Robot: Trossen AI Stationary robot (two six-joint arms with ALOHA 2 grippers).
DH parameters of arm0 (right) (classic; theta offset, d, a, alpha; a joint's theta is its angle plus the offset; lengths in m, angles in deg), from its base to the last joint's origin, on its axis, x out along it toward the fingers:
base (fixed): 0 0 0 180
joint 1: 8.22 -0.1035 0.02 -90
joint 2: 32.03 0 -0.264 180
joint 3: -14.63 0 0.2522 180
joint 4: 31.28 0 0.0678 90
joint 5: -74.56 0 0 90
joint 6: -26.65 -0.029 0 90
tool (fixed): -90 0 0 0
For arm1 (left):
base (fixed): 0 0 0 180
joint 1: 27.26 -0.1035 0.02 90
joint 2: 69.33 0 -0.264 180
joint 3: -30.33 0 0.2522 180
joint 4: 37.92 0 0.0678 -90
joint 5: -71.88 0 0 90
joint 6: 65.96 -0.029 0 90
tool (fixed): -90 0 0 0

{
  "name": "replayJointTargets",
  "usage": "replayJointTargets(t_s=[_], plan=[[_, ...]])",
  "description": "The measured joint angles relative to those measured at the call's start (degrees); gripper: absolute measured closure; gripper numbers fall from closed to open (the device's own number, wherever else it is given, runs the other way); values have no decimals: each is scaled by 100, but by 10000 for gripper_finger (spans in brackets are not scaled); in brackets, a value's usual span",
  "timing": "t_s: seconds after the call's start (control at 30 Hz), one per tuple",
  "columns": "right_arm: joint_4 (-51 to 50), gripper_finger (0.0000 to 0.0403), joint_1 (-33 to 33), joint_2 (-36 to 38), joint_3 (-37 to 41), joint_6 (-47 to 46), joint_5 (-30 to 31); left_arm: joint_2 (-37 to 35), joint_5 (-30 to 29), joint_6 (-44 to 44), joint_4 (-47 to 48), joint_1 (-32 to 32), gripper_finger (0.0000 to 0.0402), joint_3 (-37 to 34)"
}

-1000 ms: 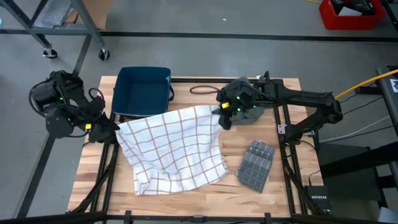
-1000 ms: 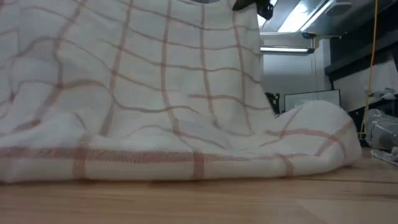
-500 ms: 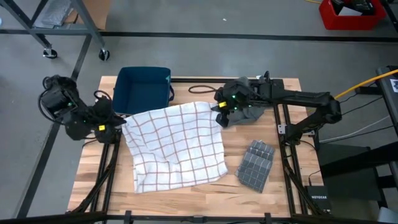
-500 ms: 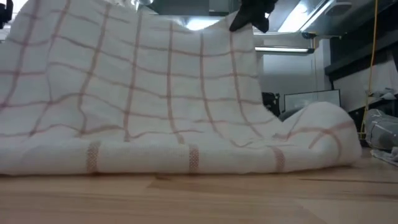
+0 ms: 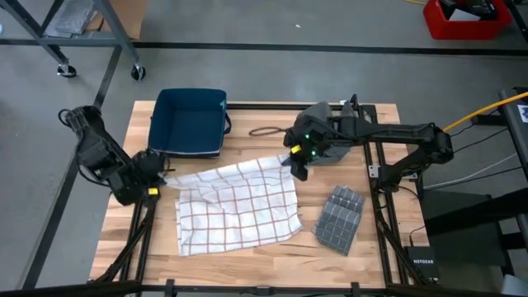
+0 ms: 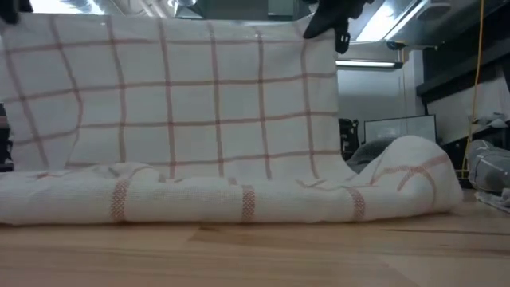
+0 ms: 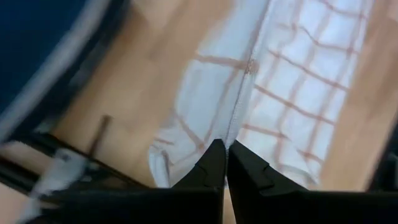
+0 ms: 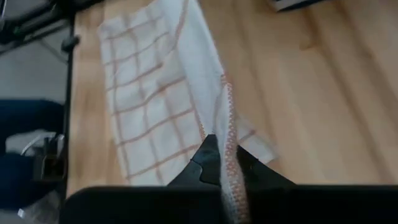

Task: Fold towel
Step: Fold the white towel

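Now, change vs earlier: towel (image 5: 238,206) edge being carried lower, toward table front, doubling over near half.
Left gripper (image 5: 153,178): clamping towel's L corner.
Right gripper (image 5: 298,164): pinching R corner.
Surface: wooden table (image 5: 371,247) holding blue bin (image 5: 190,121), grey cloth (image 5: 340,216).
Room: monitor (image 6: 396,127) glowing behind.

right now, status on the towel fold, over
Left end effector and right end effector both shut on the towel, far edge lifted and stretched taut. Grey cloth lies beside it, apart.
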Motion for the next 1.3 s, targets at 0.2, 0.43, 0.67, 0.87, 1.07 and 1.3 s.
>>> replayJointTargets(t_s=[0.2, 0.43, 0.67, 0.87, 1.07, 1.3], plan=[[-226, 403, -710, 0, 0, -213, 186, 252, 296, -354, -1055, 288, 401, -79], [-251, 403, -1416, -194, 0, -564, 590, 693, 353, -338, -1575, 646, 401, -79], [-343, 403, -1849, -787, 0, -586, 706, 1431, 350, -86, -1628, 942, 401, -79], [-471, 403, -2077, -1310, 0, -584, 668, 2121, 339, -154, -1852, 1040, 401, -79], [-481, 403, -2245, -1677, 0, -584, 532, 2801, 340, -163, -2190, 1040, 401, -79], [-480, 403, -2467, -1814, 2, -584, 414, 3410, 355, -168, -2690, 1037, 402, -79]])
